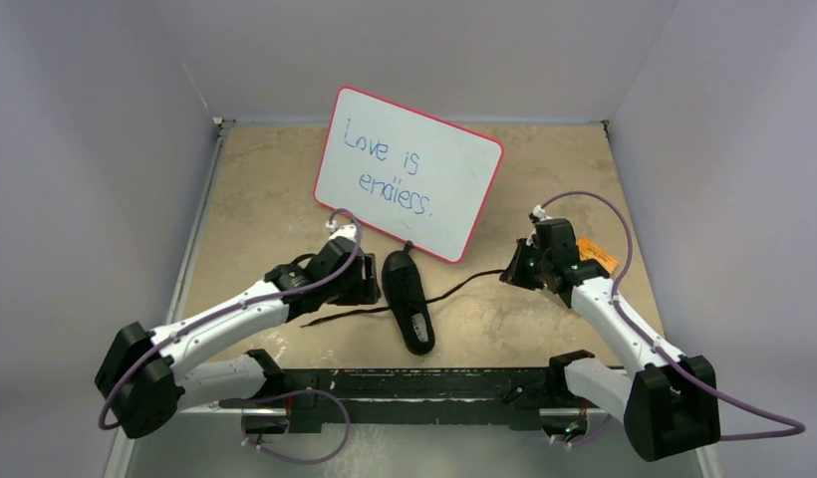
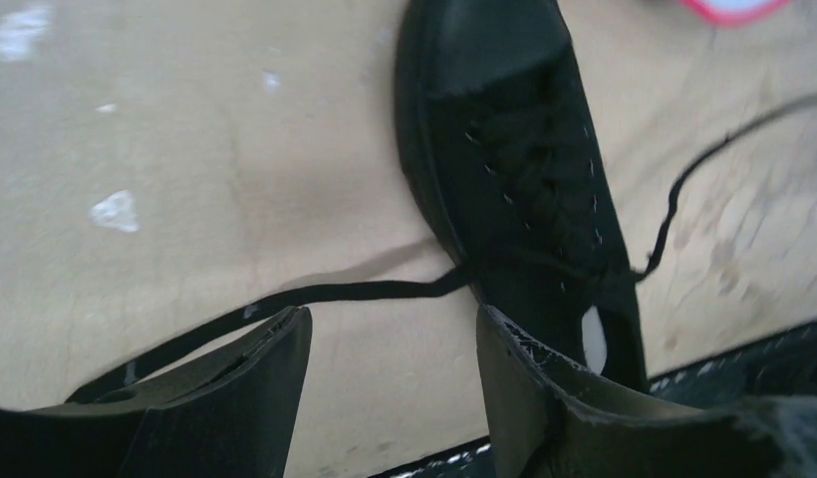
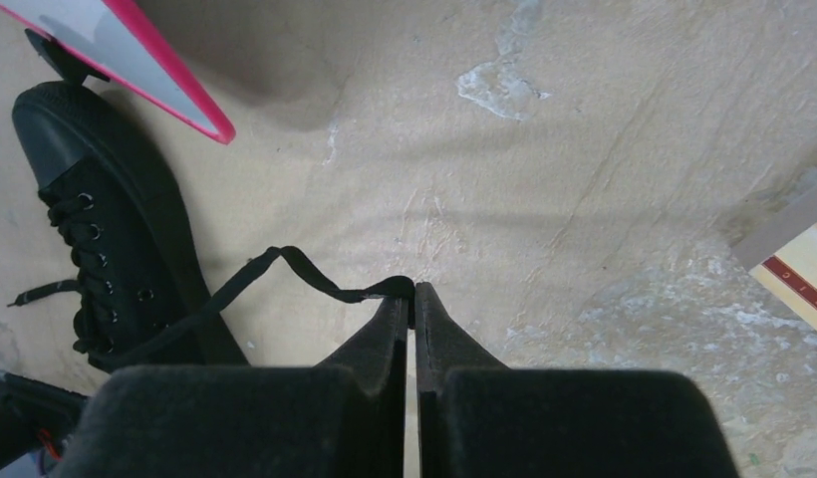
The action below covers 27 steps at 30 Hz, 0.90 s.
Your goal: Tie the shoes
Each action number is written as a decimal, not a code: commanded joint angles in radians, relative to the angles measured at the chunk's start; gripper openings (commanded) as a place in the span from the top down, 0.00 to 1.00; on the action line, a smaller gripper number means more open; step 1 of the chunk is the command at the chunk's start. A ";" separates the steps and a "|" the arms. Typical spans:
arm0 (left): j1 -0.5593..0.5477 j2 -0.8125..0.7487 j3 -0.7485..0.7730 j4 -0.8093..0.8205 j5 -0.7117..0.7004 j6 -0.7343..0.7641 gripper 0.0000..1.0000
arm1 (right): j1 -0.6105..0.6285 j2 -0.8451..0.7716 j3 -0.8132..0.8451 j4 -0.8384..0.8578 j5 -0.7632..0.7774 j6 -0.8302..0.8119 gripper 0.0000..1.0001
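Observation:
The black sneaker lies on the table in front of the whiteboard, toe towards it. It also shows in the left wrist view and the right wrist view. One lace runs left from the shoe, the other lace runs right. My left gripper is open just left of the shoe, its jaws straddling bare table, with the left lace lying just beyond the fingertips. My right gripper is shut on the end of the right lace, to the right of the shoe.
A white board with a red rim, with "Love is endless" written on it, leans behind the shoe. An orange tag lies by the right arm. Grey walls enclose the table on three sides. A black rail runs along the near edge.

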 commanded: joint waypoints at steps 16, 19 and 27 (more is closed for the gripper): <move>-0.033 0.213 -0.064 0.354 0.388 0.562 0.36 | -0.003 -0.084 0.017 0.014 -0.119 0.005 1.00; -0.031 0.230 -0.084 0.410 0.407 0.554 0.37 | -0.002 -0.071 0.020 0.016 -0.119 0.003 1.00; -0.028 0.325 -0.041 0.377 0.495 0.585 0.42 | -0.003 -0.048 0.025 0.027 -0.131 -0.001 1.00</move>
